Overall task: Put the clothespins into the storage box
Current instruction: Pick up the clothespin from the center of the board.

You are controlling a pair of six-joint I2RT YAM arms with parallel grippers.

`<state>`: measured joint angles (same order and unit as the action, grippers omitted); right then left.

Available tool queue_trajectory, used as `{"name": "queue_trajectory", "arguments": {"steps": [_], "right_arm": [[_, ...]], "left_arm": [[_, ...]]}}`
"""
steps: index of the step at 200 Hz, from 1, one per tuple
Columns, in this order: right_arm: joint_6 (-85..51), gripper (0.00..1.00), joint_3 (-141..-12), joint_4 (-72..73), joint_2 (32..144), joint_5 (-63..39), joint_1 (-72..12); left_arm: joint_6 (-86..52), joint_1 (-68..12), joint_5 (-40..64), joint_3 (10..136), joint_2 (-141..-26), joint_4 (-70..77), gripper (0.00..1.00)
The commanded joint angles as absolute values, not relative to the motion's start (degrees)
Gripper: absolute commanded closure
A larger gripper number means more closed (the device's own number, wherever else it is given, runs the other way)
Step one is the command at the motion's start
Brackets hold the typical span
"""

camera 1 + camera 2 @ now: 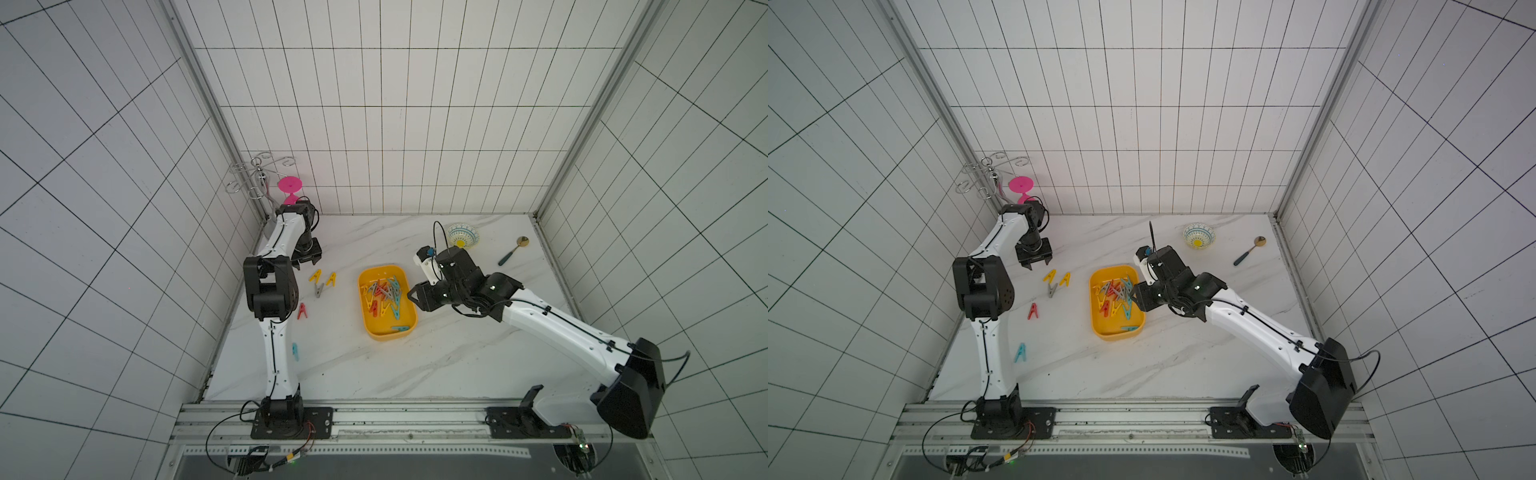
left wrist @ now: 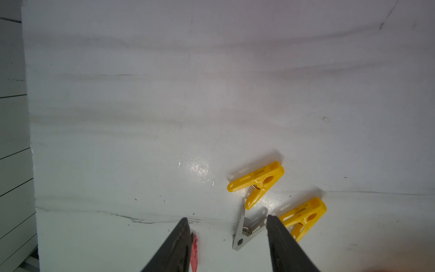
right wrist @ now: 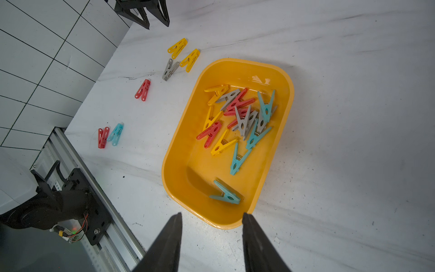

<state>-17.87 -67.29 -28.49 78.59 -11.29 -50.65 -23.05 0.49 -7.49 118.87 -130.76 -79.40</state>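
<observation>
The yellow-orange storage box point(image 1: 388, 336) point(image 3: 186, 146) sits mid-table with several clothespins point(image 3: 240, 113) piled inside it. Loose on the table to its left lie two yellow clothespins point(image 1: 316, 275) point(image 1: 331, 279), a grey one point(image 1: 318, 290), a red one point(image 1: 302, 311) and a teal one point(image 1: 1020, 352). The right wrist view shows another red one point(image 3: 101, 137) beside the teal. My left gripper point(image 1: 307, 262) point(image 2: 227, 217) hangs open just behind the yellow and grey pins, holding nothing. My right gripper point(image 1: 410, 296) point(image 3: 212, 213) is open and empty at the box's right edge.
A small patterned bowl point(image 1: 462, 235) and a spoon point(image 1: 513, 249) lie at the back right. A wire rack point(image 1: 257, 174) and a pink stand point(image 1: 289, 187) occupy the back left corner. Tiled walls close in three sides; a metal rail point(image 1: 374, 415) runs along the front.
</observation>
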Motion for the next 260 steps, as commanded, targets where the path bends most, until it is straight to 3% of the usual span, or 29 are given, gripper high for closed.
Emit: {"name": "queue_trajectory", "arguments": {"steps": [1,137,201,242,260], "right_arm": [[-18.6,0.55,-68.9,-29.5,78.4,-10.9,-51.3],[-18.7,0.55,-67.8,-29.2,78.5,-10.4,-51.5],[-18.9,0.55,-67.3,-29.1,77.9,-10.1,-51.5],[-19.1,0.55,-67.0,-29.3,77.4,-9.9,-51.6],[-19.2,0.55,-66.9,-29.4,77.3,-9.8,-51.6]], "left_arm": [[-22.0,-0.5,-9.5,117.5,-132.4,-79.5,0.46],[-24.0,-2.5,-5.5,111.7,-133.7,-73.6,0.54],[-24.9,-2.5,-5.0,110.8,-134.8,-72.9,0.62],[-25.0,-2.3,-4.5,109.9,-134.4,-72.1,0.73],[-25.1,-2.3,-3.7,109.3,-133.5,-71.4,0.88]]}}
